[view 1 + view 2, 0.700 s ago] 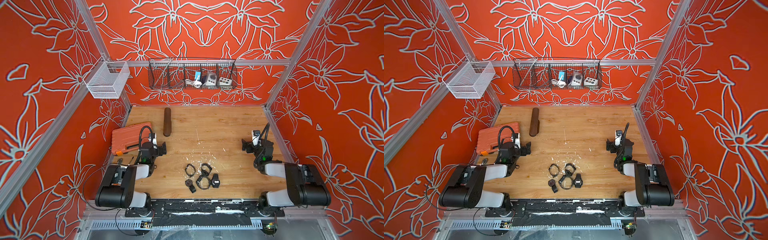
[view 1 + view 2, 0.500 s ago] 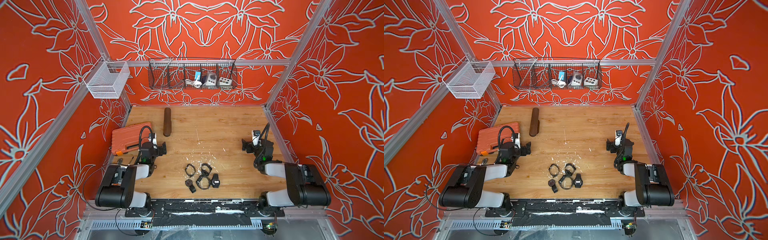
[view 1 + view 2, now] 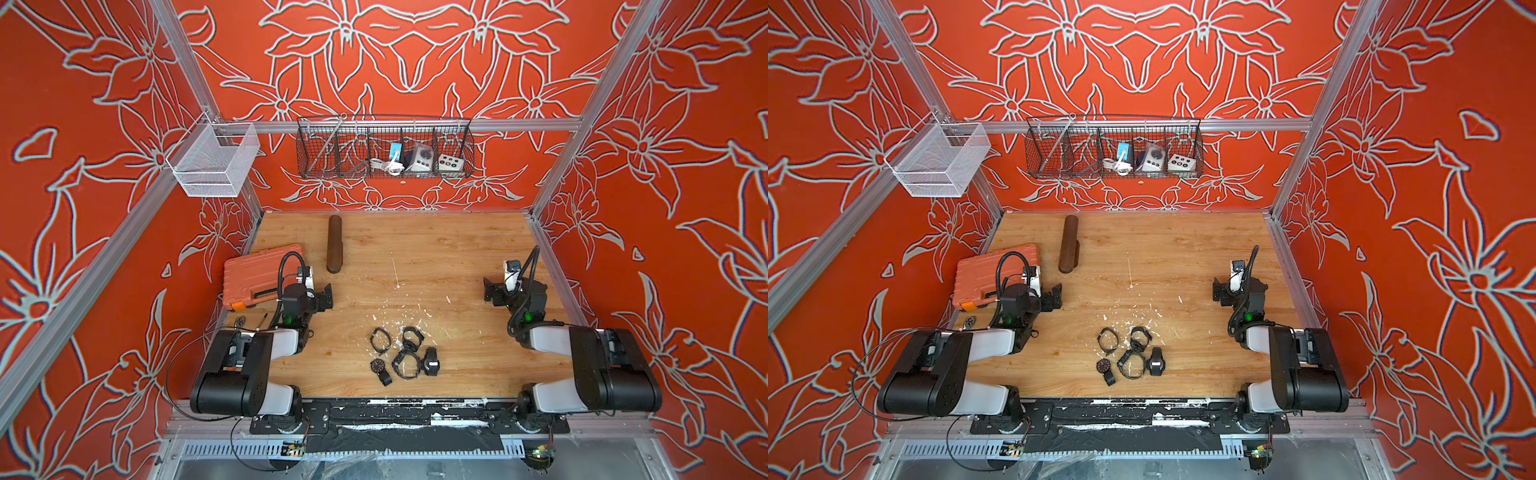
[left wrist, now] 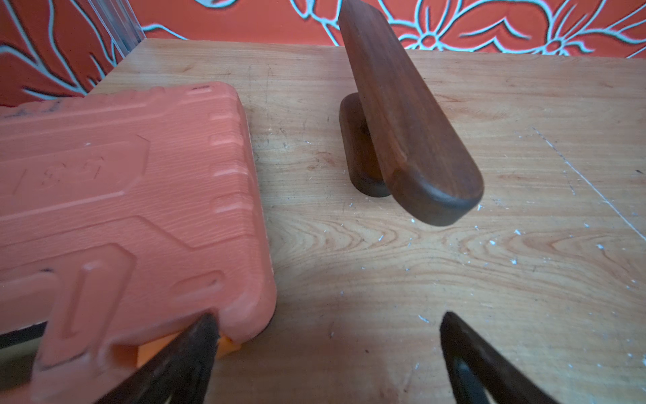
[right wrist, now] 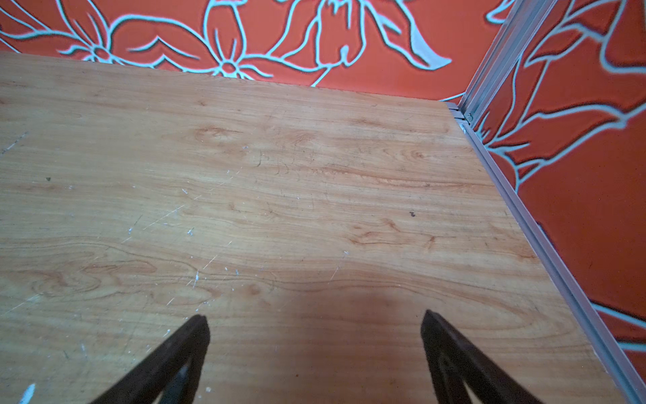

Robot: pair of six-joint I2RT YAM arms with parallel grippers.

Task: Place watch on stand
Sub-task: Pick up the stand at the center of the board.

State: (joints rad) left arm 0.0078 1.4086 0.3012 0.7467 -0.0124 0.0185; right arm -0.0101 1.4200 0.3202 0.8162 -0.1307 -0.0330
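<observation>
The long narrow dark-brown wooden stand (image 3: 334,243) (image 3: 1068,245) lies in the upper left part of the light wooden tabletop (image 3: 436,249) in both top views, pointing towards the back wall. In the left wrist view the stand (image 4: 402,115) shows a smooth, grained bar with rounded ends, raised on a small dark oblong base (image 4: 356,147). Nothing hangs on it.

Five black wristwatches (image 3: 405,357) (image 3: 1131,355) sit in a loose cluster at lower centre of the tabletop, some touching, well apart from the stand. Three have their straps closed into loops.

A closed orange plastic tool case (image 3: 259,278) (image 4: 122,210) lies flat at the left edge, just beside the stand.

A black wire basket (image 3: 384,172) hangs on the back rail at upper centre. Its rightmost compartment holds a white box with dark round buttons (image 3: 451,162). The next holds a pale box with a dial (image 3: 420,156), and the next a coiled white cable with a blue-and-white piece (image 3: 390,160). A thin rod (image 3: 328,143) leans across the left end. A white mesh basket (image 3: 212,166) hangs at upper left.

The left gripper (image 3: 326,296) (image 4: 327,318) sits low over the table by the case's corner, jaws spread wide and holding nothing. The right gripper (image 3: 490,291) (image 5: 314,316) is at the right edge over bare wood, jaws spread wide too.
</observation>
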